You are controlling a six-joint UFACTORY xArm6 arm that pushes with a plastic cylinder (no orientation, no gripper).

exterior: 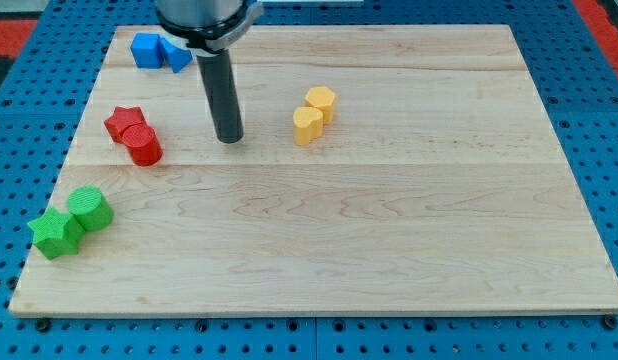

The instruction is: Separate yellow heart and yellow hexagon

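Two yellow blocks sit touching near the board's (389, 250) upper middle: yellow hexagon (321, 102) toward the view's top right, yellow heart (307, 125) just below-left. My tip (229, 138) rests on the wood to the heart's left, apart from it. No jaws exist on this rod; nothing is gripped.

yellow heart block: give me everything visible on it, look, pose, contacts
The yellow heart is a small, matte, solid-yellow block, plastic by its look, lying flat on the wooden board in its upper middle. Its lobed top face is lighter than its shaded side walls. At its upper right it touches the yellow hexagon; nothing else contacts it. My tip rests on the board to the view's left of it, apart, with bare wood between.
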